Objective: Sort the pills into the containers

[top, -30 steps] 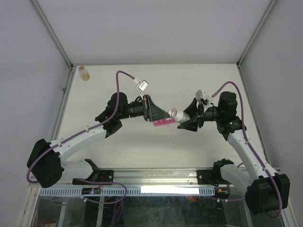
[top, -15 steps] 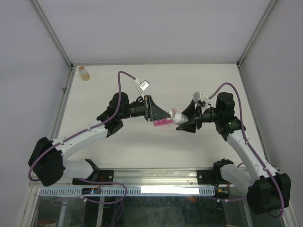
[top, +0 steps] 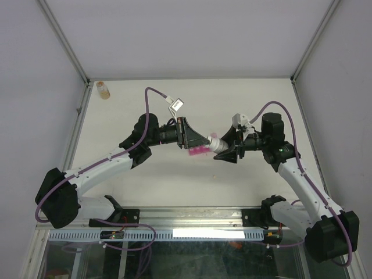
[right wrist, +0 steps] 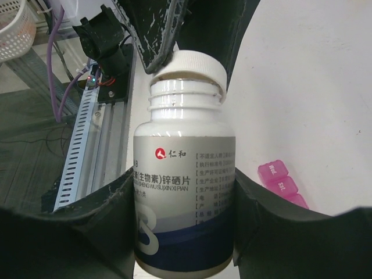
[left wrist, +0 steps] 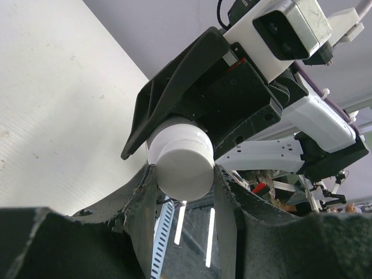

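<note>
A white-capped bottle (top: 217, 143) with a blue and grey label (right wrist: 185, 192) hangs above the table between both arms. My right gripper (right wrist: 185, 177) is shut on its body. My left gripper (left wrist: 181, 171) is shut on its white cap (left wrist: 181, 164), one finger on each side. In the top view the left gripper (top: 207, 140) and the right gripper (top: 225, 150) meet nose to nose. The pink containers (top: 198, 151) lie on the table just below the bottle, and their lidded compartments (right wrist: 281, 183) show to the left of it. The pills are hidden.
A small amber bottle (top: 103, 89) stands at the table's far left corner. A slotted rail (right wrist: 87, 145) runs along the near edge by the arm bases. A white basket (right wrist: 11, 32) sits off the table.
My right gripper has shifted a little to the left with the bottle and its wrist has turned. The left arm has hardly moved.
</note>
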Available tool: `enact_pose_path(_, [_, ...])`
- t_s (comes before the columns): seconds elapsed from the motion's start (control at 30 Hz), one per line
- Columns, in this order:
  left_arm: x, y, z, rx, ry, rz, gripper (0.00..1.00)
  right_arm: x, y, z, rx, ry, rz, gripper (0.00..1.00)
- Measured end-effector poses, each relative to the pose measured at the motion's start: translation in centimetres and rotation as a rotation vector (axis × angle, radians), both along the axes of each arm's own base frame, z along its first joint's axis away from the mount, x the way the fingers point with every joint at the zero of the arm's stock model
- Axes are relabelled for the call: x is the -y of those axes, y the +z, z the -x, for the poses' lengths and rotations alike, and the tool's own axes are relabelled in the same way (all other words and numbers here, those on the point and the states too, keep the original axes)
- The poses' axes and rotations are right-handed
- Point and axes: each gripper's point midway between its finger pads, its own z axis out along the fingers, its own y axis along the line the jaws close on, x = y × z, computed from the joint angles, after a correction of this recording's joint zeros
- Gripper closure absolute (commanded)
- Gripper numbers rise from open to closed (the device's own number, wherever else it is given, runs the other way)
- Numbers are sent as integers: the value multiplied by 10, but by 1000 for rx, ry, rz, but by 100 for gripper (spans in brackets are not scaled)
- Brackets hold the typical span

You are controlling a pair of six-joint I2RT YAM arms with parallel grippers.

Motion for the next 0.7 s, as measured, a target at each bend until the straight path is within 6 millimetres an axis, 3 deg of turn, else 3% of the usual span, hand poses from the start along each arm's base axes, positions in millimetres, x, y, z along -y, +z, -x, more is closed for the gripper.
enact_pose_path(0.7, [-3, -16, -7, -25, 30, -87, 75, -1, -16, -8, 9, -51, 103, 100])
